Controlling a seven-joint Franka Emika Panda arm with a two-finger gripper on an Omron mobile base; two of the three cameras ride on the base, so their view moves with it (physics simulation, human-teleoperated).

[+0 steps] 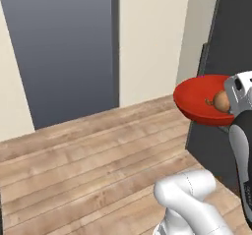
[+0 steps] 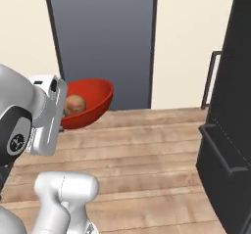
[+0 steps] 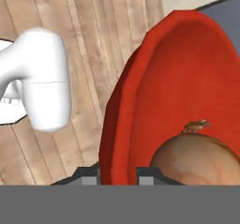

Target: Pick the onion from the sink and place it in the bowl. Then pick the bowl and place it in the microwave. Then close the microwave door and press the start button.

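Step in hand: the onion (image 1: 221, 101) already lies inside the bowl (image 1: 197, 99), and the bowl is off any desk, carried in the air over the wooden floor (image 1: 88, 150). By my reading this is the carry toward the microwave, the second part of the task.

Bowl: glossy red, at the right edge of the left base view and left of centre in the right base view, tilted with its open side toward the arm. In the hand view it takes the right half of the frame.

Onion: tan-brown with a small stem tuft, low in the bowl against the wall nearest the hand, at the lower right of the hand view.

End effector: the end effector (image 3: 119, 174) is closed to a narrow gap on the bowl's rim; its two dark tips stand on either side of the red edge at the bottom of the hand view, one inside and one outside.

Surroundings: a grey door panel (image 2: 100, 37) in a cream wall at the top of both base views; a tall dark unit (image 2: 233, 115) at the right edge.

Next move calls for: finding the microwave opening, levelling the bowl so the onion cannot roll out, and sliding it in without knocking the rim.

Risk: a one-sided rim grip may let the bowl swing.
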